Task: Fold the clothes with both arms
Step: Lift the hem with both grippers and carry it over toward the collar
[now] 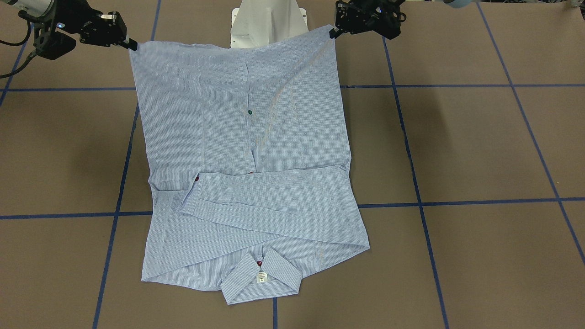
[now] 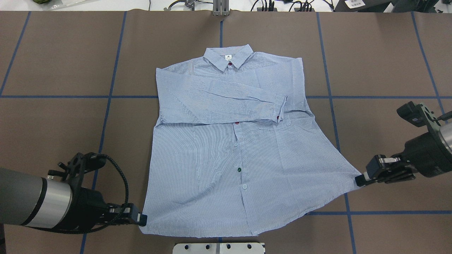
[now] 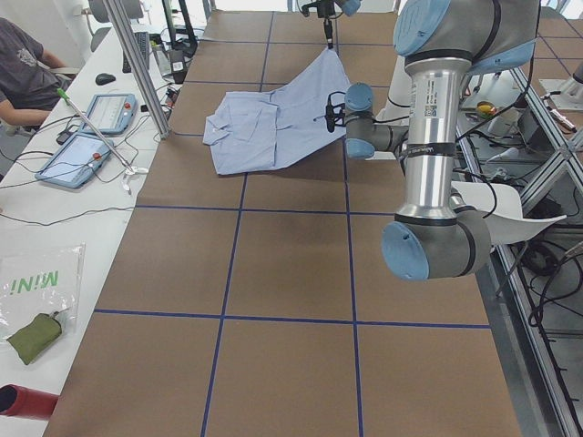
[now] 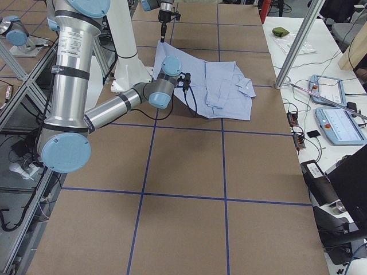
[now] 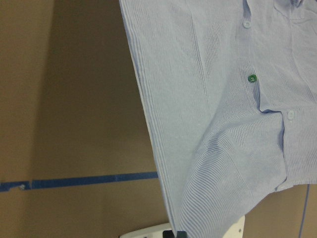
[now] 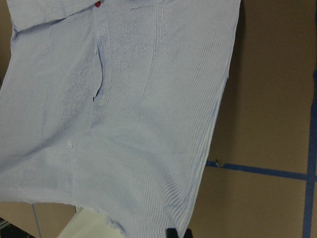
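The light blue striped shirt [image 2: 226, 148] lies front up on the brown table, collar [image 2: 229, 58] at the far side and a sleeve folded across the chest. My left gripper [image 2: 142, 219] is shut on the hem's left corner. My right gripper [image 2: 359, 180] is shut on the right corner, pulling it out to the side. In the front view the hem [image 1: 233, 45] hangs stretched between the right gripper [image 1: 132, 45] and the left gripper [image 1: 332, 33], raised off the table. Each wrist view shows the shirt [image 5: 223, 124] [image 6: 124, 129] sloping down from the pinched corner.
The white pedestal base [image 1: 267, 23] stands just behind the raised hem. Blue tape lines [image 2: 106, 116] grid the brown table. A side bench with tablets [image 3: 86, 137] and a seated person [image 3: 23, 73] runs along the far edge.
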Available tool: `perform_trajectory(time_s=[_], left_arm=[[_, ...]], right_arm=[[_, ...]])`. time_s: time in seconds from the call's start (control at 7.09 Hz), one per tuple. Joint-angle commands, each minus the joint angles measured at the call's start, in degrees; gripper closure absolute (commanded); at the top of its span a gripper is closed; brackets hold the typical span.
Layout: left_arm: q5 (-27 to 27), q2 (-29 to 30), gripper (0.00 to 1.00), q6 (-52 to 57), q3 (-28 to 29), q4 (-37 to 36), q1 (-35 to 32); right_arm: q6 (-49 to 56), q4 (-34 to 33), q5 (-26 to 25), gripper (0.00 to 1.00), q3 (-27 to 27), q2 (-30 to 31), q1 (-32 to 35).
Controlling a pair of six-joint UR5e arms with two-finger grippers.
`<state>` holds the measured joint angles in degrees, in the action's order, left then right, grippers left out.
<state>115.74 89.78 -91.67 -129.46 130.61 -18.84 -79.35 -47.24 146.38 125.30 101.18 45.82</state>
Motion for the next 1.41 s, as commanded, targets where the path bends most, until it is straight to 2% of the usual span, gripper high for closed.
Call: perform_trajectory(time_s=[0.0, 0.28, 0.56, 0.85, 1.27], left_arm=[[3.9, -0.1, 1.00, -0.3, -2.5, 0.0, 0.0], [7.6, -0.2, 1.00, -0.4, -3.5, 0.0, 0.0], [12.0, -0.3, 1.00, -0.4, -4.7, -0.1, 0.1], [12.2, -0.2, 1.00, -0.3, -3.4, -0.2, -0.1], [12.1, 0.7, 1.00, 0.4, 2.0, -0.2, -6.5]], right_arm=[[-0.6, 4.3, 4.9, 1.00, -0.1, 2.2, -0.6], [-0.6, 7.8, 11.1, 1.00, -1.5, 3.2, -0.6], [-0.9, 10.5, 13.4, 1.00, -2.6, 3.4, -0.6], [-0.8, 13.2, 13.0, 1.00, -6.8, 1.4, -0.4], [-0.4, 14.3, 12.0, 1.00, -14.9, -7.0, 5.3]])
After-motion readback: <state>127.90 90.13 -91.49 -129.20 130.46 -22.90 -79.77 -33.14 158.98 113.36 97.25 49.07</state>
